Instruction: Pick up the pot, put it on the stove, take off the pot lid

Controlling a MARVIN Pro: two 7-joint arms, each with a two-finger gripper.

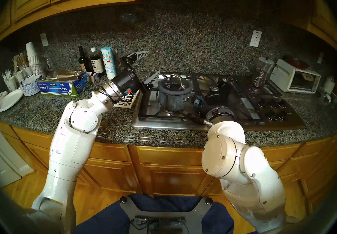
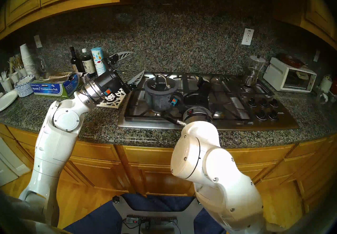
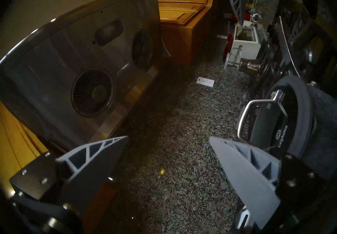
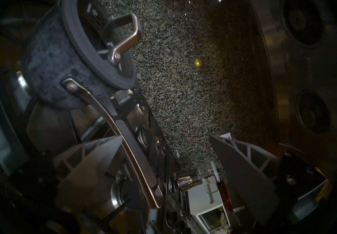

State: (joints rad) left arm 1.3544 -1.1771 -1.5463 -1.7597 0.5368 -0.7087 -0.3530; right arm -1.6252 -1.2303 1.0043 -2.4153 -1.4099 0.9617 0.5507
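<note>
The pot [image 1: 172,98] is shown standing on the front left burner grate of the stove [image 1: 224,118], with the pot lid [image 1: 173,84] still seated on its rim. The lid's arched loop handle [image 3: 259,117] is seen upright above the glass. The pot's long silver handle [image 4: 127,137] is directed away from the pot toward the right gripper [image 4: 165,146], whose fingers are spread wide and hold nothing; the handle is seen passing just beside one finger, ungripped. The left gripper [image 1: 146,66] is likewise spread wide and empty, raised beside the pot on its left, one finger high against the backsplash and the other near the lid's rim. In the left wrist view the loop lies to one side of the gap between the fingers, not within it. The left gripper is judged the better placed for the lid; the loop would first have to be brought between its fingers. The white lattice trivet [image 1: 125,101] lies on the counter under the left wrist.
</note>
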